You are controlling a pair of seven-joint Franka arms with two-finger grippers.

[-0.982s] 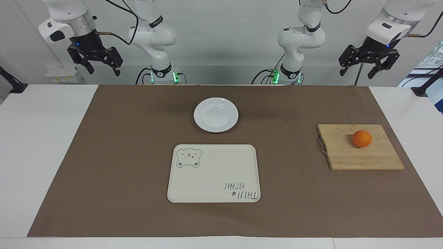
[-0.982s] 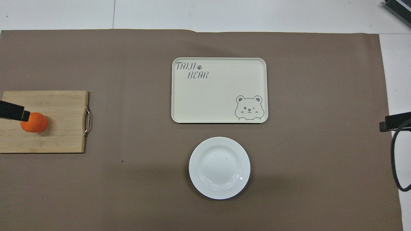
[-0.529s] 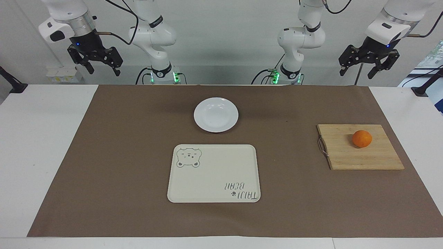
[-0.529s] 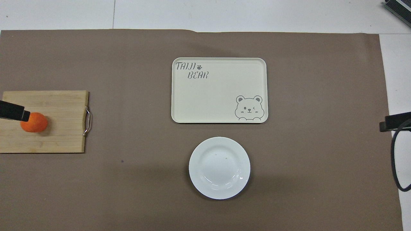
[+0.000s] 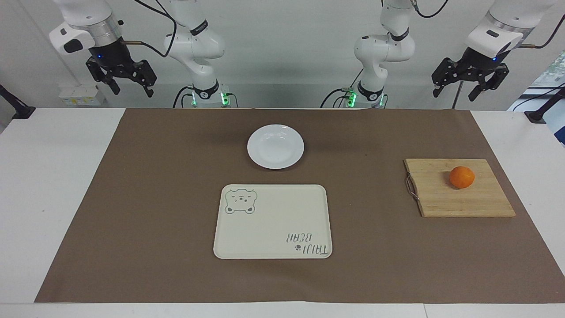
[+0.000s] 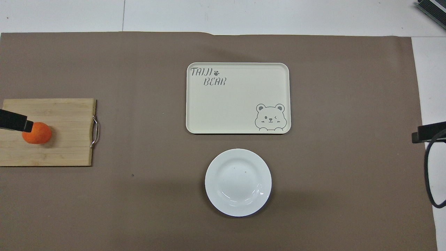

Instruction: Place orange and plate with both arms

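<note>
The small round bright-orange fruit [image 5: 461, 177] sits on a rectangular bamboo cutting board with a metal handle [image 5: 459, 198], toward the left arm's end of the table. The round glossy white plate [image 5: 275, 146] lies flat on the brown paper mat [image 5: 154, 198] midway between the two arm bases, near the robots. Just farther from the robots than the plate lies a rectangular cream tray with a bear drawing [image 5: 273, 221], apart from the plate and with nothing on it.

The left gripper [image 5: 469, 86] hangs high in the air above the middle of the table's depth, at the left arm's end, its black fingers spread wide and holding nothing. The right gripper [image 5: 126, 84] hangs likewise at the right arm's end, fingers spread wide and empty. Both arms wait, well apart from the orange and the plate.
</note>
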